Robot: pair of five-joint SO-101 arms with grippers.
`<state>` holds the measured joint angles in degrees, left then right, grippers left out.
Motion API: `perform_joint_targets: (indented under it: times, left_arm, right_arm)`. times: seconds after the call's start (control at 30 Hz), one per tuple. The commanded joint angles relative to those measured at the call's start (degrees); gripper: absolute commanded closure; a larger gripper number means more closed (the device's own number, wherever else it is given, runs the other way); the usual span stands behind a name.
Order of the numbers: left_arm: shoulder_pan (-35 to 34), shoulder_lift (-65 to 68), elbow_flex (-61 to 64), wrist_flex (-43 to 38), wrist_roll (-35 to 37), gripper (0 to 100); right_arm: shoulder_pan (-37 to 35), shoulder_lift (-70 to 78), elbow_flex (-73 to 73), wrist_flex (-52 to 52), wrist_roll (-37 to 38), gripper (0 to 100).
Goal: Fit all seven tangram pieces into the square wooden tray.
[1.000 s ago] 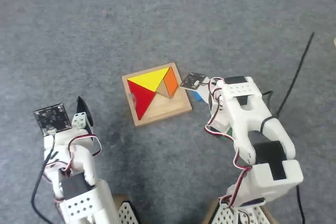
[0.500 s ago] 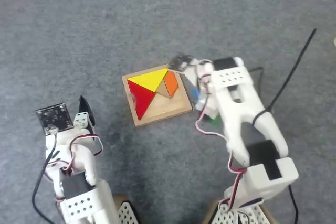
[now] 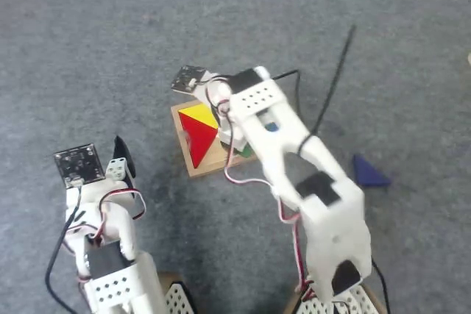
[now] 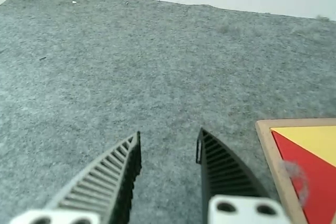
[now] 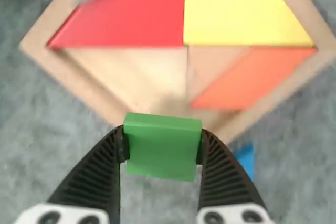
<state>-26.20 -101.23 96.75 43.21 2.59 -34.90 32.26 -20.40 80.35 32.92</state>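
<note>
Idling at about 8 o'clock of the tray [image 3: 200,170], the left tool [image 4: 169,135] has its fingers apart on nothing, likely parked clear of the work. Out at 3 o'clock a dark blue triangle [image 3: 368,173] waits on the desk [image 3: 110,49]. Farther on, the right tool [image 5: 161,132] is clamped on the green square [image 5: 163,148] near the tray's 5 o'clock edge, probably lining it up with the bare wood beside the red triangle [image 3: 197,136], yellow triangle [image 3: 197,114] and orange piece [image 5: 247,77]. A second ago that arm stood at the tray's 3 o'clock side; it has swung across

Grey, seemingly felt table [image 3: 88,56], tray [image 3: 208,165], blue triangle [image 3: 366,173]
</note>
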Motion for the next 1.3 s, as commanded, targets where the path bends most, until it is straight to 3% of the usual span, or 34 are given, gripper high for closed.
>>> perform_joint_targets:
  times: [0.0, 0.27, 0.6, 0.87, 1.27]
  left_arm:
    - [0.09, -0.62, -0.22, 0.18, -0.79, 83]
    - [0.09, -0.70, -0.22, 0.18, -0.79, 83]
    - [0.18, -0.70, -0.22, 0.18, -0.79, 83]
    - [0.18, -0.70, -0.22, 0.09, -0.79, 83]
    - [0.18, -0.70, -0.22, 0.18, -0.79, 83]
  right_arm:
    - [-1.63, 4.97, -11.96, 1.98, -0.70, 99.0]
    - [-2.95, 15.69, -24.26, 3.03, -0.88, 98.1]
    - [-4.97, 16.48, -24.88, 6.81, -0.88, 75.7]
    - [-6.81, 13.93, -25.49, 11.12, -0.97, 75.3]
    - [-2.07, 6.46, -25.49, 13.05, -2.64, 75.3]
